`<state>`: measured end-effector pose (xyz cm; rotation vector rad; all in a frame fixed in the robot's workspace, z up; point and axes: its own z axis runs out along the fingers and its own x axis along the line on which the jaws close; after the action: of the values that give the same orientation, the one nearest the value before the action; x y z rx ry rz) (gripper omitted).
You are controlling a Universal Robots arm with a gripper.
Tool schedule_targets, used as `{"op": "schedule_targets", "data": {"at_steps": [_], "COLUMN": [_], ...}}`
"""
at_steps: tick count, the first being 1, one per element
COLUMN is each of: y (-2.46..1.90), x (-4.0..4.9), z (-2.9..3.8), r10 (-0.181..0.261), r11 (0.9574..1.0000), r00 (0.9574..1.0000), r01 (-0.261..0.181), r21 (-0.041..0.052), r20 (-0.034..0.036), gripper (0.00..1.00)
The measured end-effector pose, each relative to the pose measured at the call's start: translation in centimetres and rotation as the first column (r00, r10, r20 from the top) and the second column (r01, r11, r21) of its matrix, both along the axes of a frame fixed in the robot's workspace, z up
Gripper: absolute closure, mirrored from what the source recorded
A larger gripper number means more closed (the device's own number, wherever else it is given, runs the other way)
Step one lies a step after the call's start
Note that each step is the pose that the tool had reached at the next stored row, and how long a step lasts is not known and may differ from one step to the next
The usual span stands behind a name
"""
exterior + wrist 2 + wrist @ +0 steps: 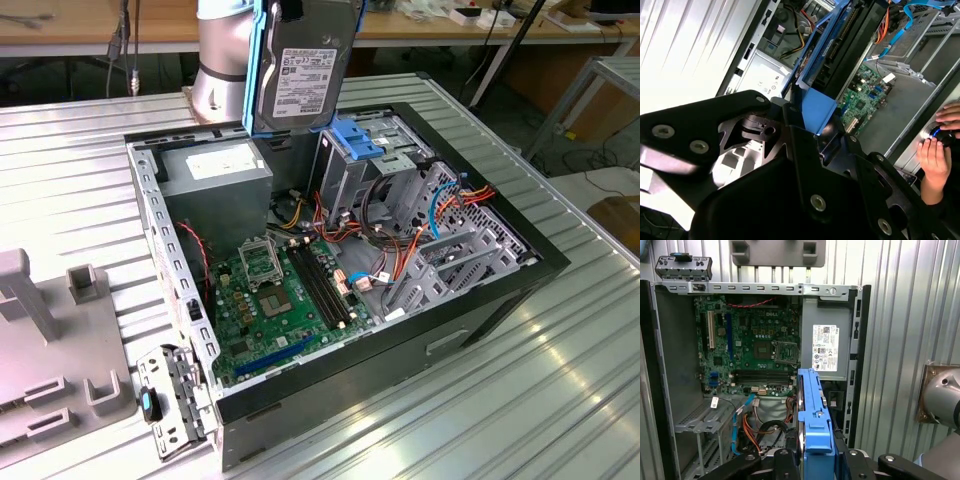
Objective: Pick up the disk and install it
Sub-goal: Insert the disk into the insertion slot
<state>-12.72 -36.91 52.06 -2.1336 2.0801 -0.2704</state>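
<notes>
The disk [300, 70], dark grey with a white label and bright blue carrier rails, hangs on edge in the air above the back of the open computer case [500, 290]. It is over the gap between the power supply [215, 175] and the grey drive cage [350, 185], which carries a fixed blue bracket [355, 140]. In both wrist views my gripper [810, 117] [815, 460] is shut on the disk [840, 45] [814, 410], its black fingers [747, 132] clamping the blue carrier end.
The green motherboard [270, 290] and loose orange and blue cables [450, 205] lie inside the case. A grey fixture [40, 340] and the case's swung-open metal latch piece [165, 400] sit at the exterior view's left. A person's hand [935, 155] rests beside the case. The arm's base [220, 60] stands behind.
</notes>
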Motion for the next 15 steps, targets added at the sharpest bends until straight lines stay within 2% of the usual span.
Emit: {"op": "schedule_targets", "data": {"at_steps": [3,5,6,9,12,15], "y": [-0.06,-0.25,-0.63,-1.13,-2.0,-2.4], "x": [0.0,0.0,0.0,0.01,0.03,0.04], "z": [0.0,0.0,0.0,-0.01,-0.01,-0.01], "r10": [0.0,0.0,0.0,0.0,0.0,0.0], "r11": [1.0,1.0,1.0,1.0,1.0,1.0], "r00": [1.0,1.0,1.0,1.0,1.0,1.0], "r01": [0.0,0.0,0.0,0.0,0.0,0.0], "r21": [0.0,0.0,0.0,0.0001,0.0,0.0], "r20": [0.0,0.0,0.0,0.0,0.0001,0.0], "gripper": [0.63,0.63,0.63,0.63,0.63,0.63]}}
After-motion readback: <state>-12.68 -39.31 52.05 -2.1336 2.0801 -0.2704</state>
